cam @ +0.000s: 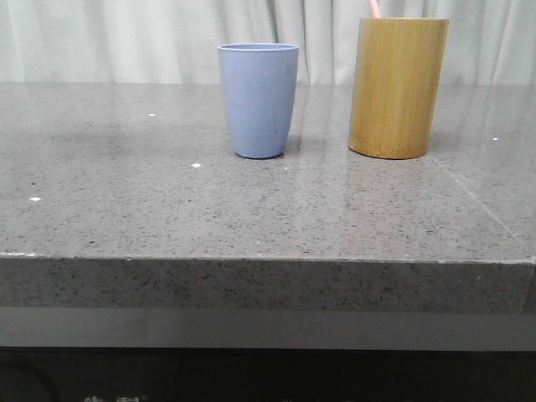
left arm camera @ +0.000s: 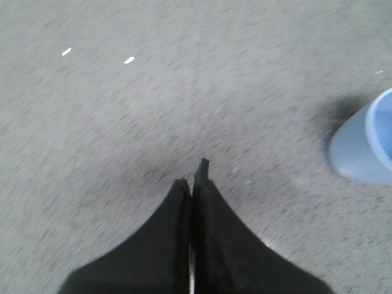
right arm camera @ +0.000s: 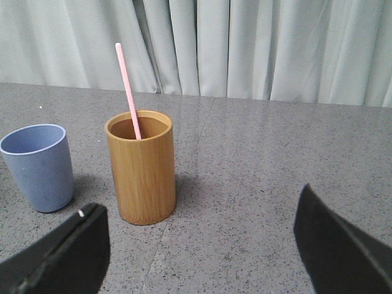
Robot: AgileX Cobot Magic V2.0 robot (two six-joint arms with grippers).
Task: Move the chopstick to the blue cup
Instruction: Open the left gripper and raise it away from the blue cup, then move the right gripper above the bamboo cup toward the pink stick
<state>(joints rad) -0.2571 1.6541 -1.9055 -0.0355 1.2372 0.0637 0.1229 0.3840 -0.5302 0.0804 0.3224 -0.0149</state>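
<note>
The blue cup [cam: 259, 99] stands upright on the grey table [cam: 167, 218], left of the tan bamboo holder [cam: 397, 86]. A pale pink chopstick [right arm camera: 128, 89] leans inside the holder; only its tip [cam: 374, 7] shows in the front view. The right wrist view shows the cup [right arm camera: 38, 166] and holder [right arm camera: 142, 167] ahead of my right gripper [right arm camera: 199, 236], which is wide open and empty. My left gripper [left arm camera: 193, 177] is shut and empty above bare table, with the cup [left arm camera: 365, 146] off to one side. Neither arm shows in the front view.
White curtains [cam: 167, 38] hang behind the table. The table's front edge [cam: 268, 260] runs across the front view. Small white specks [cam: 196, 165] lie on the surface left of the cup.
</note>
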